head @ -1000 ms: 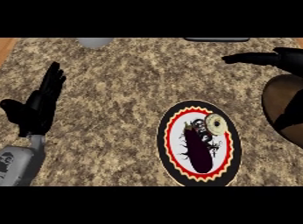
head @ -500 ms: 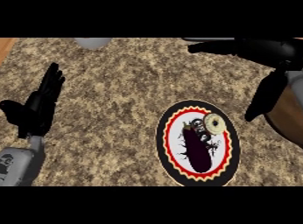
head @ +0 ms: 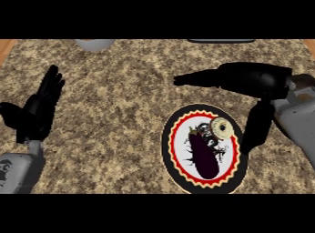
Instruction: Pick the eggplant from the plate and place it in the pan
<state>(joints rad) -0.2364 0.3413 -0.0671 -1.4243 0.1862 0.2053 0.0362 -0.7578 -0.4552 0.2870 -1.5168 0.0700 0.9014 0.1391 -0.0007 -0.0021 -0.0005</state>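
Above the patterned plate [head: 202,182]: right hand [head: 254,82] swung in from the counter's edge, fingers straight and grasping nothing, nearing the eggplant [head: 206,157] lying untouched there; left hand [head: 36,111] resting open.

Eggplant on its plate, right hand open above it

On the speckled brown stone counter [head: 133,82], a round plate with a black rim, a red zigzag band and a white centre [head: 202,149] lies at about 5 o'clock from the middle of the view. A dark purple eggplant [head: 206,157] lies on it, lengthwise from 12 to 6 o'clock, just beside a pale ring-shaped piece [head: 221,128] at the plate's 1 o'clock. The black right hand [head: 254,79] hangs at the plate's 1 o'clock, fingers straight toward 9 o'clock, thumb down by the plate's 3 o'clock rim. The black left hand [head: 38,111] rests open at 9 o'clock, fingers up. A grey rounded object [head: 94,44] shows at 11 o'clock.
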